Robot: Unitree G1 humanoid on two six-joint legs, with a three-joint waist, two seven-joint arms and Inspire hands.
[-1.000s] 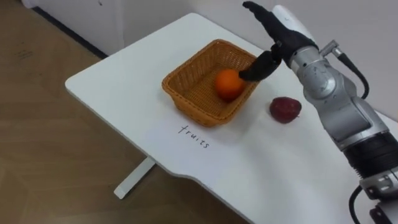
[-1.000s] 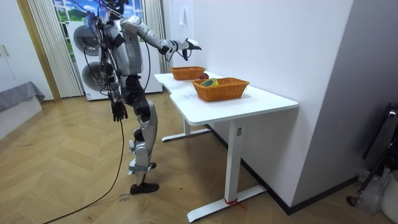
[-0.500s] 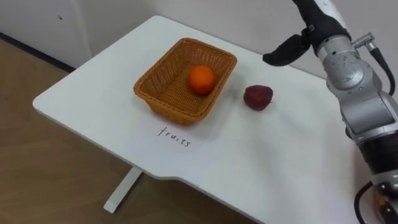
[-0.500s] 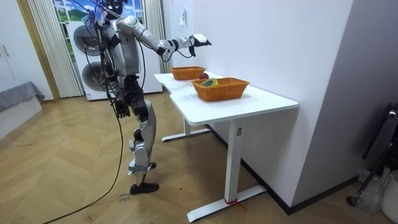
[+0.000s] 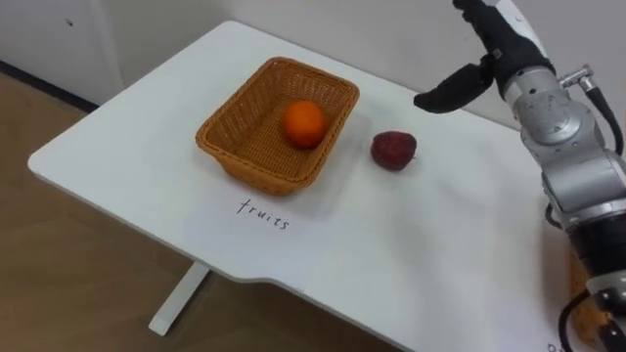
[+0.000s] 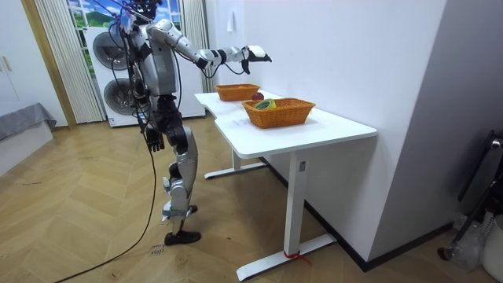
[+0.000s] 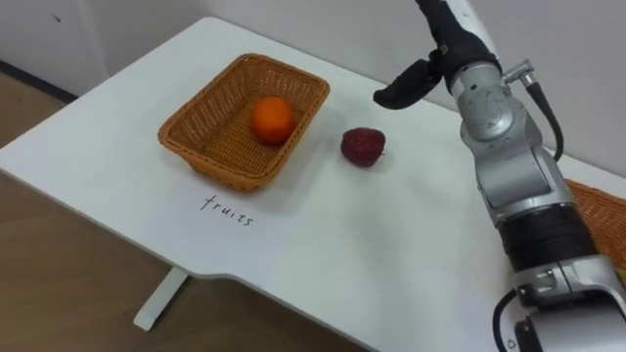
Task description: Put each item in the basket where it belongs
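An orange (image 5: 305,123) lies inside the wicker fruit basket (image 5: 240,147) on the white table (image 5: 421,264). A dark red apple (image 5: 393,151) rests on the tabletop just right of that basket. My right hand (image 5: 497,41) hovers in the air beyond the apple, open and holding nothing, its thumb pointing left. In the room view the same hand (image 6: 253,53) is stretched out high over the table. My left hand (image 6: 152,140) hangs idle beside my hip. I stand at the table's long front side, facing the wall.
A handwritten label (image 5: 264,213) sits on the table in front of the fruit basket. A second wicker basket (image 7: 599,213) with items in it stands to my right, nearer in the room view (image 6: 280,112). The wall runs behind the table.
My right hand has risen from over the basket and swung right, away from the orange, which stays in the basket. The eye views have shifted as the head moved.
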